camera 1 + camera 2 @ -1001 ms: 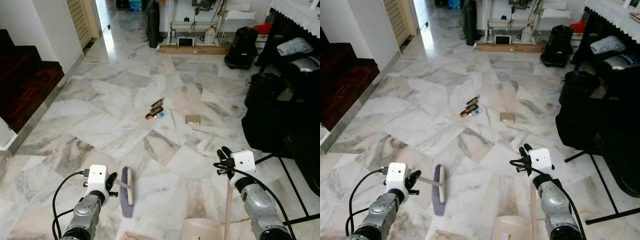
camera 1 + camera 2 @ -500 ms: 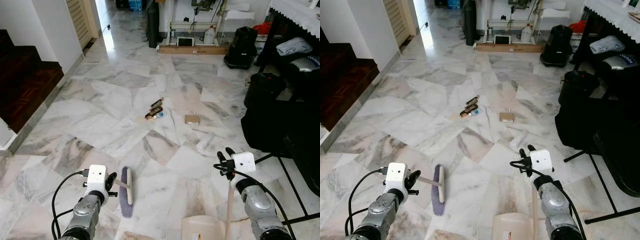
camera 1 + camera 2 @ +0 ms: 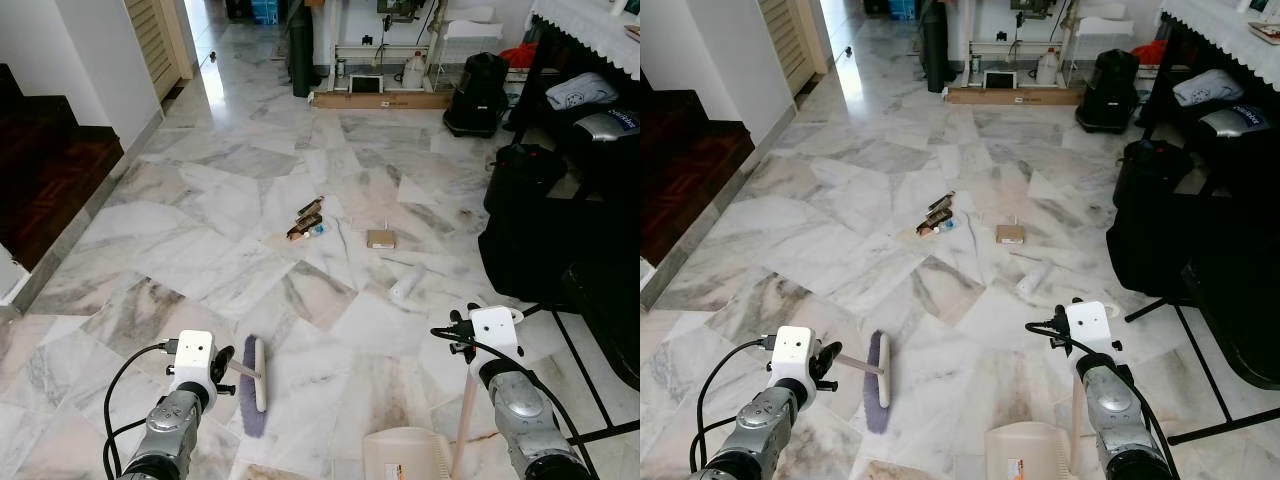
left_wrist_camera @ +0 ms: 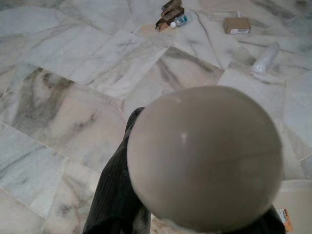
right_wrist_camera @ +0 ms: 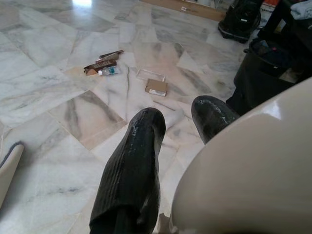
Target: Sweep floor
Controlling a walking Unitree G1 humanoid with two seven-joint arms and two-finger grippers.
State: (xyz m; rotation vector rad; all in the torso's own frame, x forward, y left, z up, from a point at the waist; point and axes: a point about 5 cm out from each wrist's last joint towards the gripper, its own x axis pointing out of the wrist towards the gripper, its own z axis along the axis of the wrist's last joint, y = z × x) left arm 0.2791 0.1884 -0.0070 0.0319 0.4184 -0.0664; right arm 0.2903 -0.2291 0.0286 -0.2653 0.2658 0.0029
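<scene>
Your left gripper [image 3: 222,362] is clamping the broom [image 3: 255,384] handle, its head resting on the floor [image 3: 200,210] just ahead. Your right gripper [image 3: 462,333] is gripping the dustpan [image 3: 400,457] pole, the pan sitting near your feet. Litter is lying farther out: wrappers [image 3: 308,220], box [image 3: 381,239], tube [image 3: 406,284].

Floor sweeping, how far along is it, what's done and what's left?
Tools are in hand: the left gripper holds the brush, its head resting on the marble floor; the right gripper holds the dustpan by its upright handle. Nothing looks swept yet. Ahead, the litter lies scattered: brown wrappers, a small cardboard box and a white tube. Gathering these into the dustpan remains.
</scene>
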